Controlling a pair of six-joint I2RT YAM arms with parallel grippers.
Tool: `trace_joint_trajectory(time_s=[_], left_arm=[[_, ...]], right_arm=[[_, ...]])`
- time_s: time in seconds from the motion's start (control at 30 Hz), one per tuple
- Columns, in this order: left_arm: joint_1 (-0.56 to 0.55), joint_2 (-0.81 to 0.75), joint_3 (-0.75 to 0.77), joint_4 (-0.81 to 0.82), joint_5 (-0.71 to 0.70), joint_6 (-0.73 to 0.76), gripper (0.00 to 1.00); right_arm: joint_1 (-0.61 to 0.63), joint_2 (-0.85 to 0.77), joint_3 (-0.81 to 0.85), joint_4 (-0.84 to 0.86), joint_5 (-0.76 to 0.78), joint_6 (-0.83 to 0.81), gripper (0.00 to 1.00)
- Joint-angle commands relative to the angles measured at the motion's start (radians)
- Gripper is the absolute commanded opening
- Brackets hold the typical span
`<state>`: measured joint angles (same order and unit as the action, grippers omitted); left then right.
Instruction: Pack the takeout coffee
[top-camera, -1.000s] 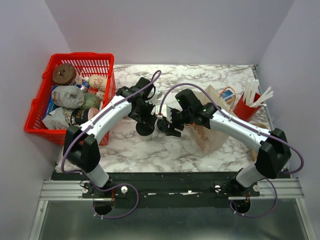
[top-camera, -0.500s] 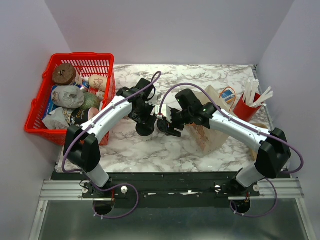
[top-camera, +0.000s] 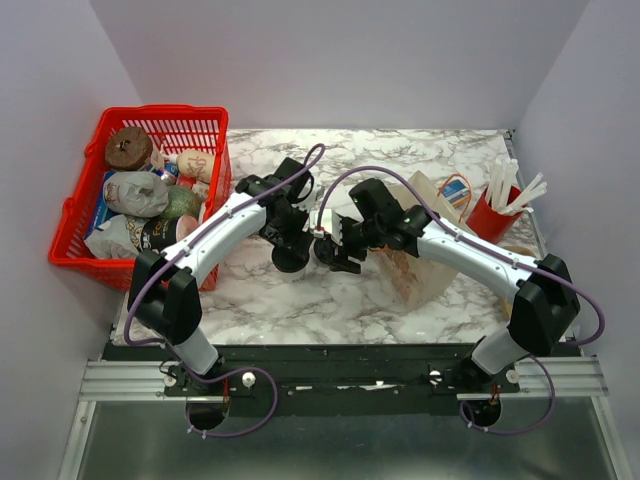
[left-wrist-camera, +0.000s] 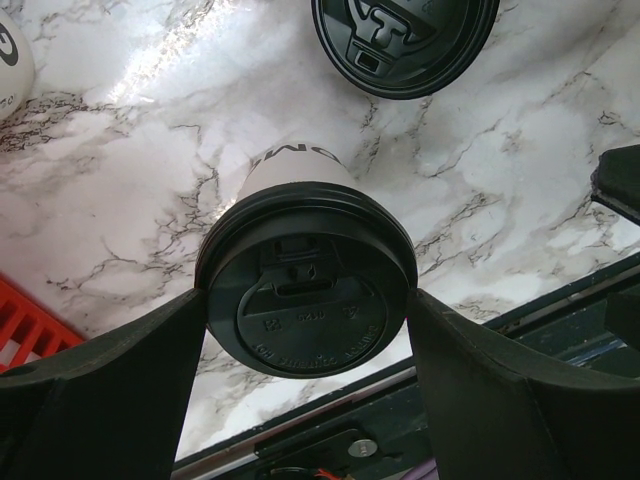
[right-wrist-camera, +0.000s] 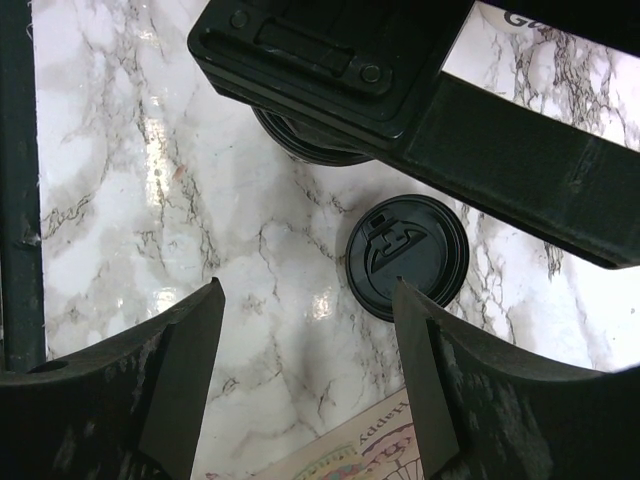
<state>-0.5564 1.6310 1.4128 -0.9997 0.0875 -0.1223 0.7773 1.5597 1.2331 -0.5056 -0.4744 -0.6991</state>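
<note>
Marble-veined bench is what I have under both arms, and I count one takeout coffee on it: a whitish paper cup under a round black lid. My left hand is clenched on it, one finger pressed against each side of the lid's rim. It sits near the middle of the bench, between the red basket and the paper bag, outside both. I cannot tell whether its base touches the marble. The cup wall carries dark print, only a few letters of it showing, and I cannot read them. The lid has raised lettering that is too small to make out. One loose lid, flat and black, lies on the bench just beyond the cup, with a moulded mark on top that I cannot read as a word. My right hand hangs over the marble beside that lid with its fingers spread wide and nothing between them. There is one paper bag, and the corner showing under the right wrist bears a word that looks like "Happy". The one basket holds several wrapped items, too jumbled to count. One red cup at the far right holds a bunch of white sticks.
</note>
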Motion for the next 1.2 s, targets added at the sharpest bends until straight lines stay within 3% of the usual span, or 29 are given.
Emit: trace_joint_trajectory(time_s=[0.0,0.53,0.77,1.17], left_arm=[[-0.019,0.029,0.003,-0.008,-0.049,0.001,0.86],[-0.027,0.073,0.054,0.006,-0.118,0.116,0.82],[-0.027,0.061,0.034,-0.014,-0.126,0.185,0.89],[-0.027,0.064,0.020,-0.008,-0.123,0.188,0.91]], right_arm=[[-0.004,0.010,0.017,0.024,-0.006,0.001,0.77],[-0.004,-0.010,0.006,0.027,0.003,0.000,0.77],[-0.003,-0.006,0.020,0.021,0.005,-0.002,0.78],[-0.004,0.005,0.031,0.019,0.005,0.004,0.78]])
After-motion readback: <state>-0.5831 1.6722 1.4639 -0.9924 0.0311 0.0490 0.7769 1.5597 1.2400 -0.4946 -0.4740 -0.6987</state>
